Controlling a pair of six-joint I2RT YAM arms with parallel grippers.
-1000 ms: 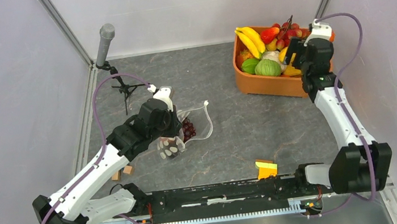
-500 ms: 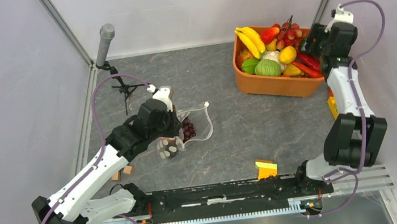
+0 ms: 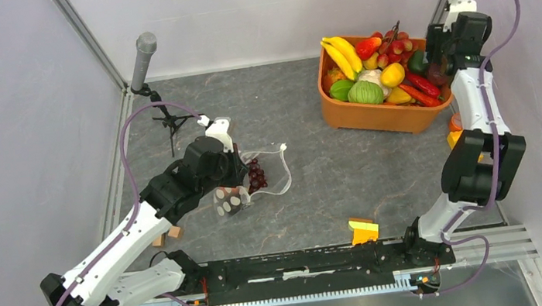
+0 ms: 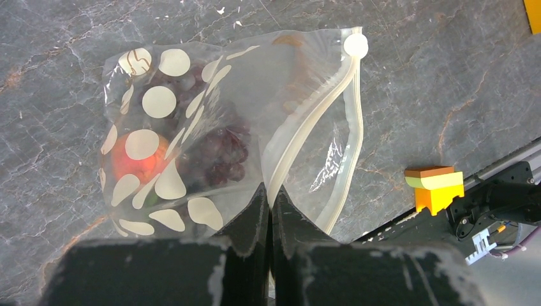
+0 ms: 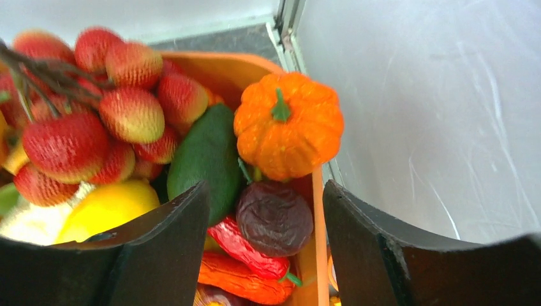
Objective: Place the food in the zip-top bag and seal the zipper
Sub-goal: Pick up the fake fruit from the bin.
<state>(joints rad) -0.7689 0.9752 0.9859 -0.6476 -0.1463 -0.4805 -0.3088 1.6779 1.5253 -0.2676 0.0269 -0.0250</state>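
Observation:
The zip-top bag (image 4: 191,127) lies on the grey table, clear with white dots, and also shows in the top view (image 3: 270,172). Inside it are dark maroon grapes (image 4: 220,153) and a red-orange piece (image 4: 137,162). Its zipper (image 4: 319,121) is a white strip with a round slider (image 4: 355,46) at the far end. My left gripper (image 4: 269,191) is shut on the bag at the near end of the zipper. My right gripper (image 5: 265,210) is open over the right end of the orange tub, above a dark maroon fruit (image 5: 274,217) beside an orange pumpkin (image 5: 288,124).
The orange tub (image 3: 372,115) at the back right holds bananas (image 3: 342,54), a green fruit (image 3: 364,93), red lychees (image 5: 96,127) and peppers. A microphone stand (image 3: 143,59) is at the back left. A yellow-orange block (image 3: 363,229) lies near the front rail. The right wall is close to the tub.
My right arm has shifted from the right part of the tub to its far right end. My left gripper has stayed in place, still holding the bag.

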